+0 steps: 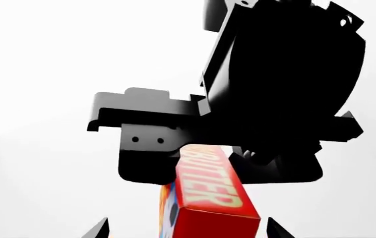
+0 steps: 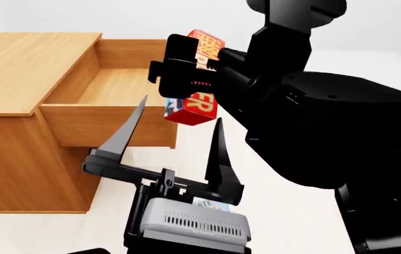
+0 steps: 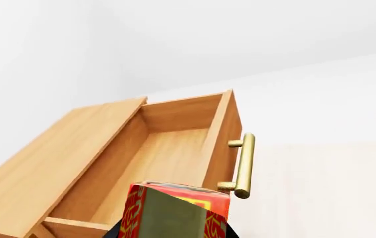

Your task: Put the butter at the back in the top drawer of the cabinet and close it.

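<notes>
The butter (image 2: 199, 108), a small red-orange box with white lettering, hangs in the air just right of the open top drawer (image 2: 119, 84) of the cabinet (image 2: 24, 69). My right gripper (image 2: 186, 74) is shut on it from above. In the left wrist view the butter (image 1: 208, 193) points down from the right gripper (image 1: 208, 156) towards my left gripper (image 1: 188, 230). The left gripper (image 2: 181, 109) stands open just below the box, its fingertips wide on either side and not touching it. In the right wrist view the butter (image 3: 174, 213) sits before the drawer (image 3: 168, 153).
The drawer's brass bar handle (image 3: 244, 166) sticks out on its front. The drawer's inside shows bare wood. A box with partly hidden lettering (image 2: 208, 203) lies under the left wrist. White floor lies right of the cabinet.
</notes>
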Tool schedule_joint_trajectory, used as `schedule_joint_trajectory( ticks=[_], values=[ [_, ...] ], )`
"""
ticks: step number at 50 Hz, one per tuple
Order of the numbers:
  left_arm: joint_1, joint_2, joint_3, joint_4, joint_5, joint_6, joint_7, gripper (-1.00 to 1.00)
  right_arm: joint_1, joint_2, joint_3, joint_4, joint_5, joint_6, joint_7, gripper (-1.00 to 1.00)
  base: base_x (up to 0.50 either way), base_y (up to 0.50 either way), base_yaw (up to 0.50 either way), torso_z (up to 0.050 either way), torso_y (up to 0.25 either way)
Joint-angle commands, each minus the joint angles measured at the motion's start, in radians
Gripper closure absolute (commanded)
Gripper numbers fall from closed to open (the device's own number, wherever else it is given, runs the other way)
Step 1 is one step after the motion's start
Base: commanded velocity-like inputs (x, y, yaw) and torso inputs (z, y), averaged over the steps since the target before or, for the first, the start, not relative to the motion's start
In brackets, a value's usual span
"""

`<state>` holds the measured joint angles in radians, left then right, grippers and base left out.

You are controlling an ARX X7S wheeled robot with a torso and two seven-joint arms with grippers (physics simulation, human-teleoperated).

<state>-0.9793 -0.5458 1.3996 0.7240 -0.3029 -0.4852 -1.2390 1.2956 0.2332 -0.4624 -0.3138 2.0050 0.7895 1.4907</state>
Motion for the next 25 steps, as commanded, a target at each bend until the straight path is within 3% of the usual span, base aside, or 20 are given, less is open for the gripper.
schedule_joint_trajectory(
  ticks=[1, 25],
  values=[
    [0.005, 0.001, -0.011, -0.016, -0.004, 0.013, 0.009, -1.0, -0.013, 0.009, -0.007, -0.013, 0.007, -0.013, -0.007, 1.0, 0.0, 0.0, 0.0, 0.0, 0.0],
    [0.006, 0.006, -0.039, -0.047, -0.02, 0.027, 0.027, -1.0, -0.026, 0.03, -0.038, -0.039, 0.025, -0.045, -0.008, 1.0, 0.0, 0.0, 0.0, 0.0, 0.001]
  ],
)
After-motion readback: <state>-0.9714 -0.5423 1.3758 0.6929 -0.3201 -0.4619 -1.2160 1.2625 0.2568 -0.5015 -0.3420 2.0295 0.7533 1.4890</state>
